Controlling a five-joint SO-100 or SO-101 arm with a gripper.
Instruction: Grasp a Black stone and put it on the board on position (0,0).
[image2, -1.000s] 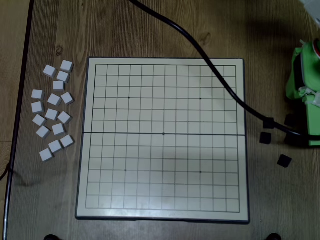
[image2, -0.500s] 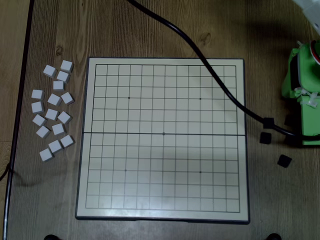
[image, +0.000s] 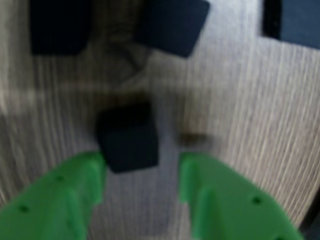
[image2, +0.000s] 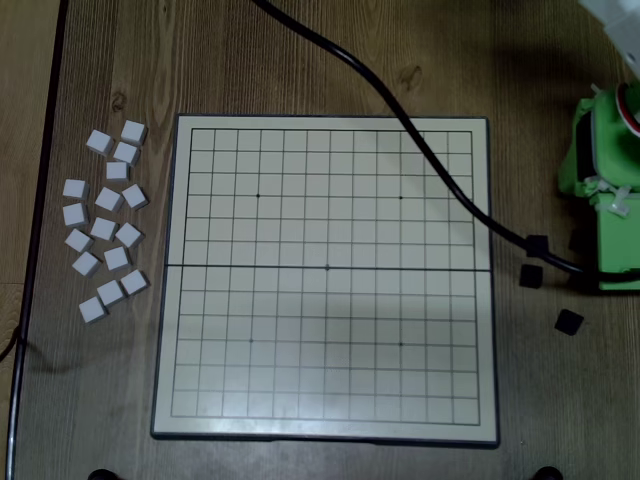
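Observation:
In the wrist view a Black stone lies on the wooden table between my green fingers, touching the left fingertip with a gap to the right one. My gripper is open and low over the table. In the overhead view the green arm stands right of the board and hides the gripper. Position (0,0), the dot on the middle seam, is bare. Three black stones show by the arm: one is upper, one is middle, and one is lower.
More black blocks lie beyond the fingers in the wrist view. Several white blocks lie left of the board. A black cable runs across the board's upper right corner to the arm.

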